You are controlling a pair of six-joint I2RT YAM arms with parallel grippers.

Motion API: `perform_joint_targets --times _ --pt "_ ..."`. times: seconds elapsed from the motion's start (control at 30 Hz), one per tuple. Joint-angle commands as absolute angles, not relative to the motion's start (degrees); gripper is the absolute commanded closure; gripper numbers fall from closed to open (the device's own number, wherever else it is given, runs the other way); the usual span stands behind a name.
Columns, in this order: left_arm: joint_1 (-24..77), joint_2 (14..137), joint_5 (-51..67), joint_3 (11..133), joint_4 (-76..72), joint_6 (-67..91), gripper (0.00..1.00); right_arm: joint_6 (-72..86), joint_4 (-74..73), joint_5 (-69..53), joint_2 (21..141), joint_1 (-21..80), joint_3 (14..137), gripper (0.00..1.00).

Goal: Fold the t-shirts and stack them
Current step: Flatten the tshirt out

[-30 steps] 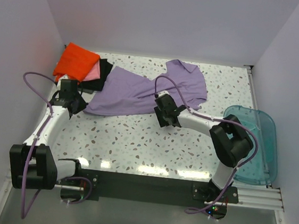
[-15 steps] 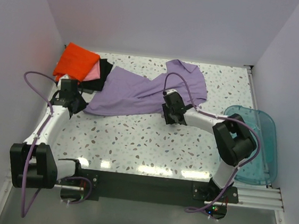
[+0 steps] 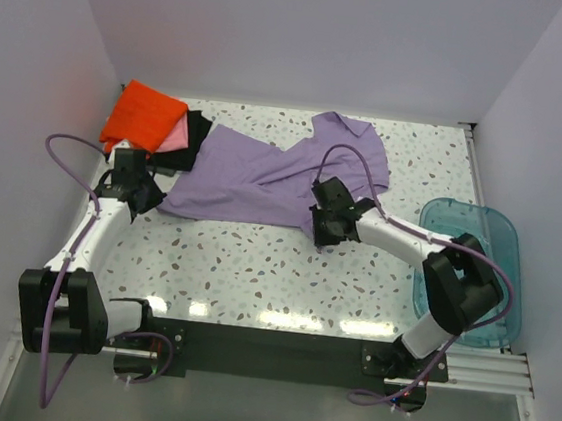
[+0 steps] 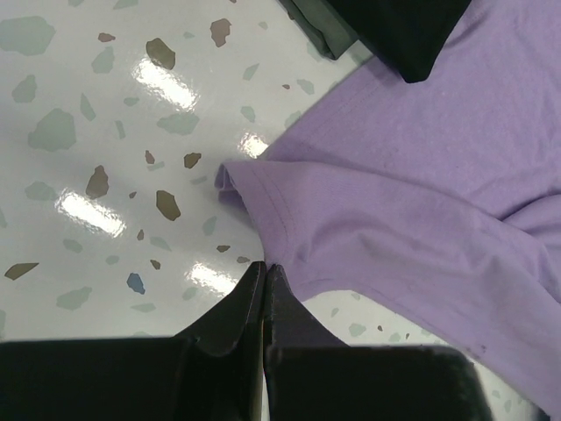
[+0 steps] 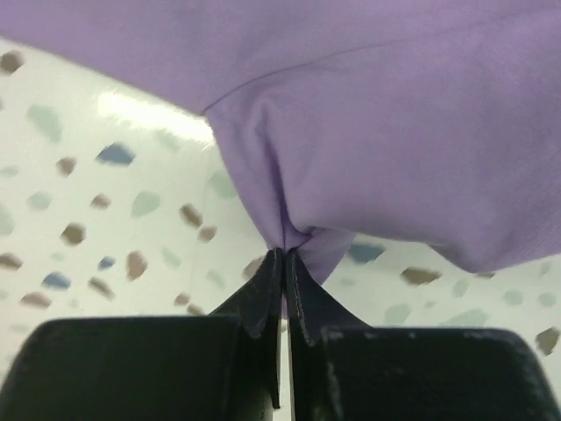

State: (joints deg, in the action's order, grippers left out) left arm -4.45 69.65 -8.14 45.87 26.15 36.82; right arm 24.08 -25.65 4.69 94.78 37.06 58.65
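Note:
A large lavender t-shirt (image 3: 254,178) lies spread and wrinkled across the back of the table. My left gripper (image 3: 151,200) is shut at its lower left corner, and in the left wrist view the hem (image 4: 263,202) runs into the closed fingertips (image 4: 265,266). My right gripper (image 3: 321,233) is shut on the shirt's near edge; the right wrist view shows a bunched fold (image 5: 307,232) pinched between the tips (image 5: 285,253). Folded orange (image 3: 145,116), pink (image 3: 175,139) and black (image 3: 196,136) t-shirts sit stacked in the back left corner.
A translucent teal bin (image 3: 476,271) lies at the table's right edge, beside the right arm. White walls close in the left, back and right. The speckled tabletop (image 3: 245,267) stretches between the shirt and the arm bases.
My right gripper moved toward the near edge, then shut on the lavender shirt's lower edge. The left gripper stayed shut in place.

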Motion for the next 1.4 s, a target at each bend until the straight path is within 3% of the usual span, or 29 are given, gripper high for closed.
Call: perform_joint_targets --times 0.0,0.27,0.67,0.83,0.87,1.07,1.37 --pt "-4.92 69.87 -7.38 47.20 23.56 36.12 1.00 31.54 -33.73 1.41 90.09 42.44 59.23 1.00" --pt "-4.92 69.79 -6.68 47.64 23.73 35.86 1.00 42.71 -34.27 -2.37 92.89 54.48 64.59 1.00" --pt "-4.92 69.61 -5.63 46.93 23.03 36.21 1.00 37.27 -43.41 7.12 95.71 49.84 77.78 0.96" --pt "-4.92 69.35 -5.45 46.76 23.03 36.04 1.00 39.98 -43.42 10.97 87.56 49.92 68.08 0.37" --pt "-5.01 69.35 -5.28 46.50 22.94 36.12 1.00 41.21 -43.51 12.73 85.89 49.66 65.77 0.36" --pt "-4.92 69.08 -4.22 45.44 22.24 36.74 1.00 51.32 -44.91 20.56 72.70 46.94 51.43 0.43" --pt "-5.01 68.73 -3.17 45.00 21.97 36.48 1.00 52.21 -39.39 21.01 71.01 34.73 43.25 0.51"
